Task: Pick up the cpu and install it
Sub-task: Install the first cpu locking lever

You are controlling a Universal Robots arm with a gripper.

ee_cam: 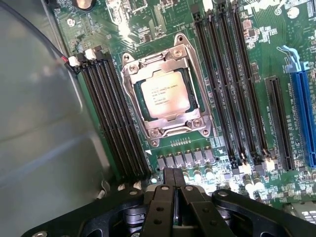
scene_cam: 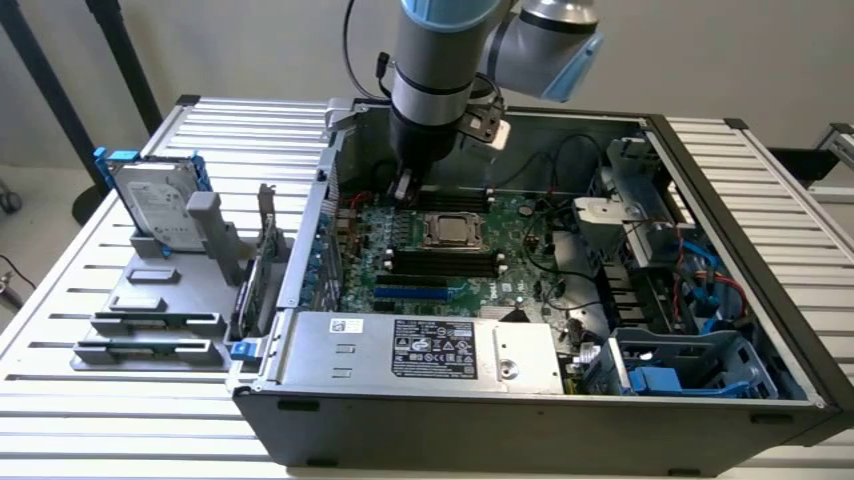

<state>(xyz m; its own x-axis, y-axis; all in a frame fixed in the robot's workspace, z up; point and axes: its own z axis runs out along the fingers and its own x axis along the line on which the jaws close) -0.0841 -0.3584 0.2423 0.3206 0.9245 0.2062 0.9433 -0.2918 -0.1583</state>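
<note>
The cpu (scene_cam: 450, 229) is a small square chip with a silvery top, and it lies flat inside the metal socket frame (ee_cam: 143, 64) on the green motherboard (scene_cam: 507, 260). In the wrist view the cpu (ee_cam: 165, 94) shows printed text on its lid. My gripper (scene_cam: 404, 186) hangs inside the open computer case, just above the board and to the exterior view's left of the socket. The gripper (ee_cam: 174, 174) has its black fingers pressed together with nothing between them, a short way off the socket's edge.
Black memory slots (ee_cam: 114, 123) flank the socket on both sides, and a blue slot (ee_cam: 306, 118) lies further off. The case's grey wall (ee_cam: 39, 128) stands close by. A hard drive with a blue bracket (scene_cam: 154, 205) and grey sticks (scene_cam: 147, 350) sit on a stand outside the case.
</note>
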